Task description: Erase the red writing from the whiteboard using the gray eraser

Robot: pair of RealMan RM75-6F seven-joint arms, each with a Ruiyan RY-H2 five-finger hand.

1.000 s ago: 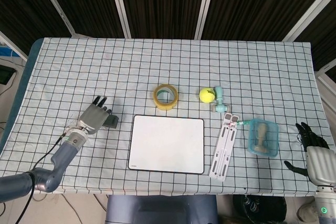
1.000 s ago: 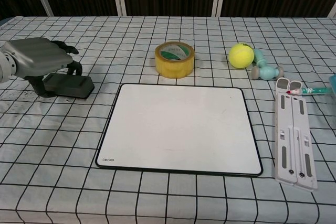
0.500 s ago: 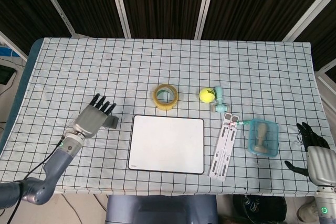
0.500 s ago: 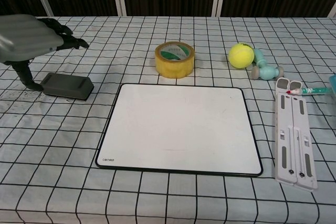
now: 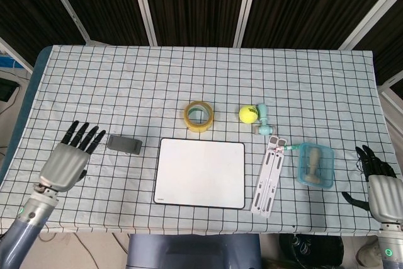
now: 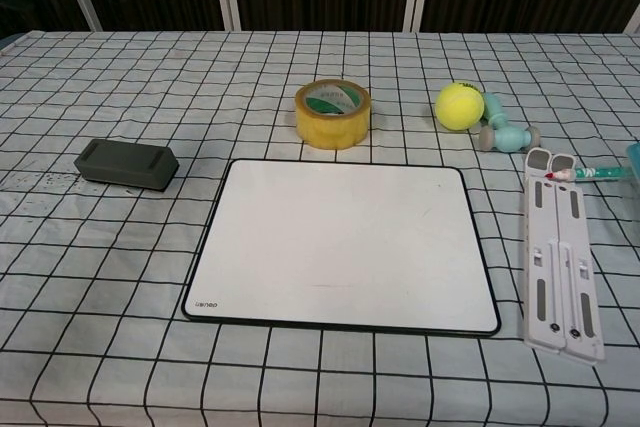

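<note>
The whiteboard (image 5: 201, 172) (image 6: 342, 244) lies flat near the table's front, its white face showing no red marks. The gray eraser (image 5: 123, 143) (image 6: 126, 163) rests on the checked cloth to the board's left, with nothing touching it. My left hand (image 5: 66, 159) hovers at the table's left front, well to the left of the eraser, fingers spread and empty; the chest view does not show it. My right hand (image 5: 379, 186) hovers over the table's front right corner, fingers apart, holding nothing.
A yellow tape roll (image 5: 198, 116) (image 6: 332, 113) stands behind the board. A yellow ball (image 5: 248, 114) and a teal dumbbell (image 5: 264, 120) lie to its right. A white folding stand (image 5: 269, 174) and a blue box (image 5: 315, 165) with a wooden stamp sit right of the board.
My left hand let go of the eraser, opened its fingers, and drew back left and toward the front edge, leaving the chest view. The eraser stays where it was set down.
</note>
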